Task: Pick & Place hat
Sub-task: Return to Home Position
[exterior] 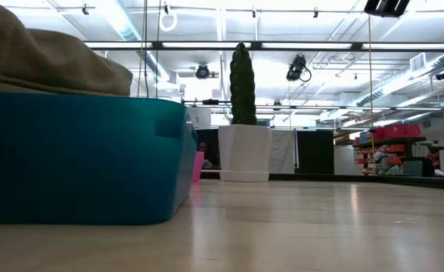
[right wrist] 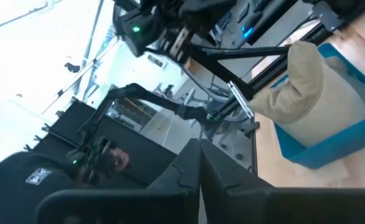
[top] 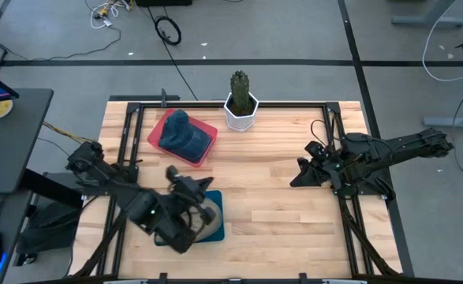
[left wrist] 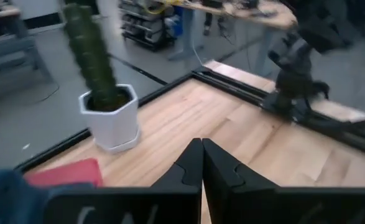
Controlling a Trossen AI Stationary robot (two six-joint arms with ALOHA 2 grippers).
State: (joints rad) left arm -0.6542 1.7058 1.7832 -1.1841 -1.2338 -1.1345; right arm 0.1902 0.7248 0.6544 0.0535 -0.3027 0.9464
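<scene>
A beige hat [top: 212,214] lies in a teal bin [top: 218,232] near the table's near edge; in the low view the beige hat [exterior: 48,53] bulges above the bin's wall [exterior: 78,159]. A dark blue hat [top: 182,134] sits in a red bin [top: 159,126] farther back. My left gripper [top: 206,183] hovers over the teal bin's far edge, shut and holding nothing; its fingers [left wrist: 202,158] point toward the cactus. My right gripper [top: 296,180] waits at the table's right, shut [right wrist: 199,155], facing the beige hat [right wrist: 306,81].
A cactus in a white hexagonal pot [top: 240,102] stands at the far edge's middle, also showing in the low view [exterior: 243,143]. A black frame rail [top: 337,142] runs along the table's sides. Bare wood [top: 263,189] lies between the bins and the right arm.
</scene>
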